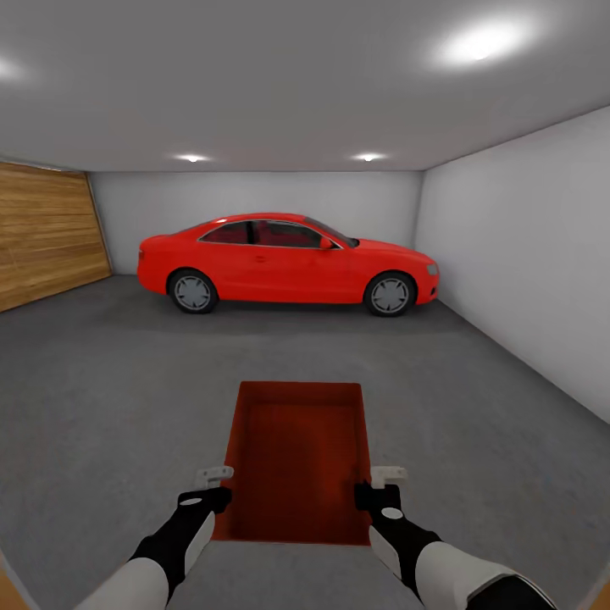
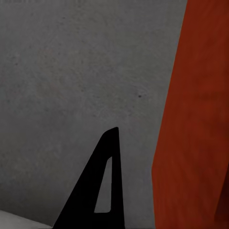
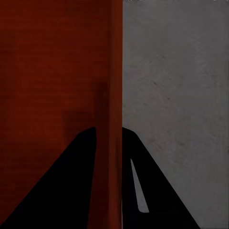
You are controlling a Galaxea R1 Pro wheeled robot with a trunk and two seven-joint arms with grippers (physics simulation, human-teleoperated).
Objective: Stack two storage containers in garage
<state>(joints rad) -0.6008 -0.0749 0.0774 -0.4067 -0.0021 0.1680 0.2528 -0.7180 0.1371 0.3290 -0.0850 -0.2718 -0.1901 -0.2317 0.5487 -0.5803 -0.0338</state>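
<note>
Garage: grey concrete floor (image 1: 110,398), white walls, red car (image 1: 288,264) parked across the far end, wooden door (image 1: 47,233) at the left.

One storage container (image 1: 296,462) sits in front of the robot, carried or just lowered; from here I cannot tell whether its base touches the floor. It lies lengthwise, away from the robot, so both arms reach a long wall near the close end.

Right gripper (image 1: 379,491): the wrist view shows the container's right wall (image 3: 112,95) running between the two dark fingers (image 3: 62,191), one inside, one outside. Clamped on the wall, by the look of it.

Left gripper (image 1: 213,493): beside the left wall. Its wrist view shows one finger (image 2: 98,191) apart from the orange side (image 2: 195,119); grip not readable.

Container: orange-red, open top, shallow, thin flat walls, empty inside.
</note>
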